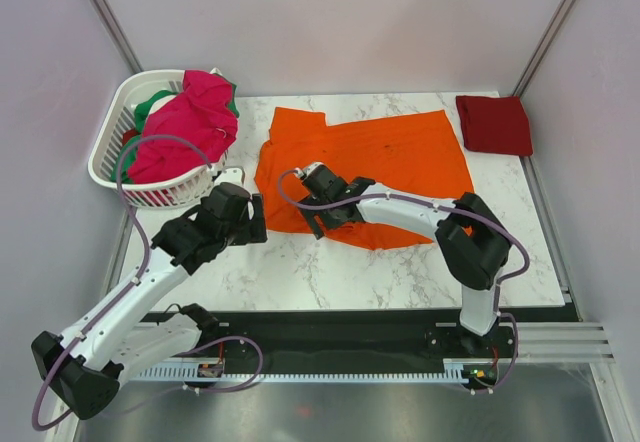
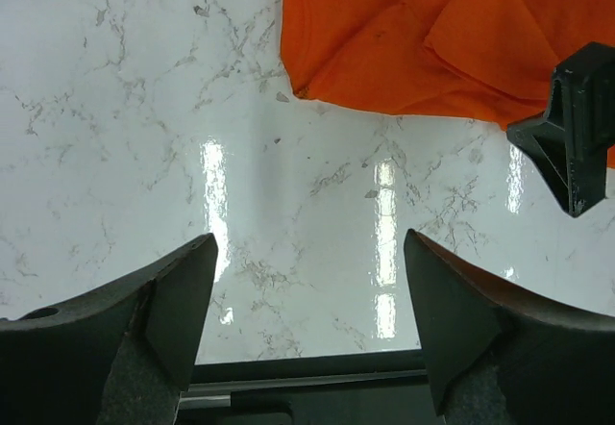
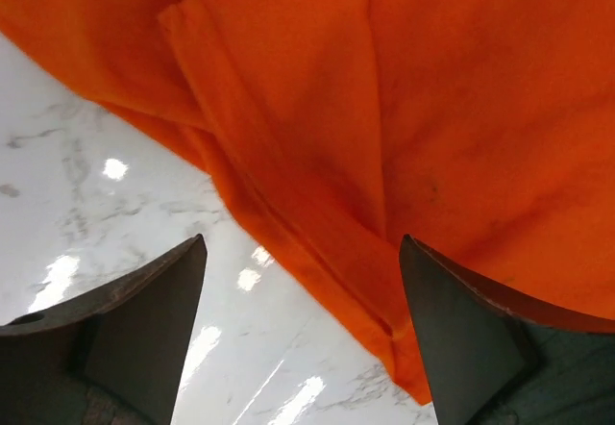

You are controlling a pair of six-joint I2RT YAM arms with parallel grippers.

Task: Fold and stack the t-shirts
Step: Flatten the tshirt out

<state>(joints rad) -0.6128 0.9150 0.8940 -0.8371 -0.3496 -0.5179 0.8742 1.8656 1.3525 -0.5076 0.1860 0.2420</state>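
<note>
Far left: white basket point(image 1: 112, 157) holds the magenta-pink shirt point(image 1: 190, 122) and the green shirt point(image 1: 150, 103). Left gripper point(image 2: 307, 242) is over bare marble table point(image 1: 300, 272), jaws apart, empty, just beside the orange shirt point(image 1: 390, 157). That shirt lies spread mid-table, left side partly folded. Right gripper point(image 3: 300, 242) is over its near hem, jaws apart, holding nothing. Dark red shirt point(image 1: 494, 124) sits folded at the far-right corner.

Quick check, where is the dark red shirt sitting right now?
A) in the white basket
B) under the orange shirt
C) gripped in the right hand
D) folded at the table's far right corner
D: the dark red shirt lies as a flat folded block on the table at its far right corner, just right of the spread orange shirt.
</note>
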